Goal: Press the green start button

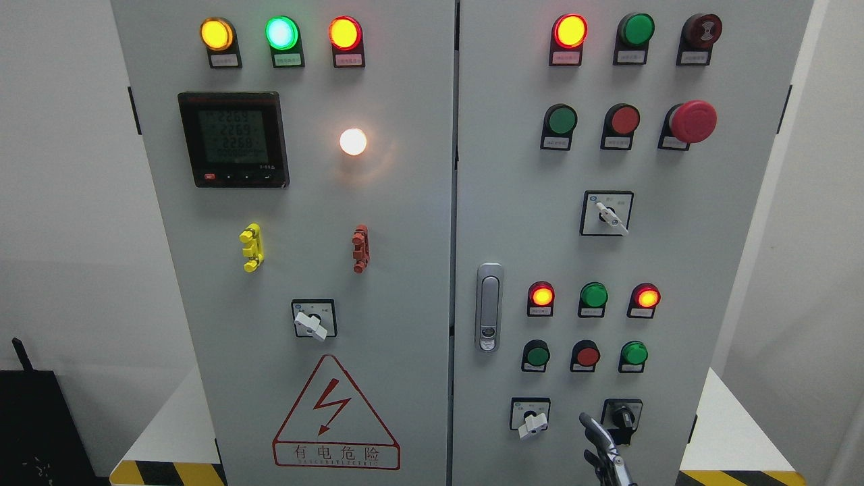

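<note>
Rising at bottom edge, right hand (607, 455), fingers (590, 426) extended, empty; green button (538, 355) up-left, apart.

On the left door of the cabinet (283, 236), a red triangle warning sign (335, 413) shows a lightning bolt, and below it stand the Chinese characters "有电危险". A thin line of small letters under these characters is too small to read. The digital meter (233, 139) shows three rows of digits that look like "2269", but they are blurred. The small label plates (225, 60) under the lamps and buttons carry print that cannot be read.
</note>
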You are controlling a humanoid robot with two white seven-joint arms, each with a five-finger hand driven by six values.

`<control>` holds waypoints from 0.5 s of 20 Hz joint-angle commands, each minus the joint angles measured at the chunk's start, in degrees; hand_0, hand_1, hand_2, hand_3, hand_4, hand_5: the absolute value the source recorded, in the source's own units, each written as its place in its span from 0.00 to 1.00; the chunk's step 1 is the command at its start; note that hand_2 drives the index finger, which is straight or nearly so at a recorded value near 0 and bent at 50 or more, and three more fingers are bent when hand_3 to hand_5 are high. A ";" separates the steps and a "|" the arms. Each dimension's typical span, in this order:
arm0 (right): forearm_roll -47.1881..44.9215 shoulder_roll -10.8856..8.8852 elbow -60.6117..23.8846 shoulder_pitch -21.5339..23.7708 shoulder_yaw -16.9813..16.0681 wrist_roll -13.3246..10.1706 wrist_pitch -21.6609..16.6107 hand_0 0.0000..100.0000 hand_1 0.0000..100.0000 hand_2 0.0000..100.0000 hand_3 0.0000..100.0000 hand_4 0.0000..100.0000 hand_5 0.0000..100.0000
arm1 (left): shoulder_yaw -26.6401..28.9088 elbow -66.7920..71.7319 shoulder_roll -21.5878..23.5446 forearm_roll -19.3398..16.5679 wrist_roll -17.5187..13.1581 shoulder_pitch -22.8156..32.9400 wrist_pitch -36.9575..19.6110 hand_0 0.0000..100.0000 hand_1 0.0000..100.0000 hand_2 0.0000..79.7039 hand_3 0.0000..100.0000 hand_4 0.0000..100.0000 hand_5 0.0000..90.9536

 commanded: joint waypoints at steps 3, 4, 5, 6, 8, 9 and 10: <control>-3.79 -0.19 -1.37 -0.02 0.83 1.59 1.00 0.30 0.15 0.00 0.00 0.00 0.00 | 0.00 0.00 0.00 0.00 0.00 0.02 0.02 0.12 0.56 0.00 0.00 0.00 0.00; -4.14 -0.19 -1.37 -0.02 0.83 1.60 1.44 0.29 0.15 0.00 0.00 0.00 0.00 | 0.00 0.00 0.00 0.00 0.00 0.02 0.02 0.12 0.56 0.00 0.00 0.00 0.00; -4.15 -0.28 -1.28 -0.02 0.74 1.60 1.54 0.28 0.15 0.00 0.00 0.00 0.00 | 0.00 0.00 0.00 0.00 0.00 0.02 0.02 0.12 0.56 0.00 0.00 0.00 0.00; -4.15 -0.28 -1.19 -0.11 0.74 1.60 1.54 0.28 0.15 0.00 0.00 0.00 0.00 | 0.00 0.00 0.00 0.00 0.00 -0.06 0.02 0.12 0.56 0.00 0.00 0.00 0.00; -4.15 -0.28 -1.02 -0.19 0.65 1.60 1.54 0.26 0.15 0.00 0.00 0.00 0.00 | 0.00 0.00 0.00 0.00 0.00 -0.06 0.02 0.12 0.56 0.00 0.00 0.00 0.00; -4.15 -0.28 -0.76 -0.63 0.56 1.68 1.54 0.26 0.15 0.00 0.00 0.00 0.00 | 0.00 0.00 0.00 0.00 0.00 0.02 0.02 0.12 0.56 0.00 0.00 0.00 0.00; -4.15 -0.28 -0.41 -0.90 0.48 1.60 1.54 0.26 0.15 0.00 0.00 0.00 0.00 | 0.00 0.00 0.00 0.00 0.00 0.02 0.02 0.12 0.56 0.00 0.00 0.00 0.00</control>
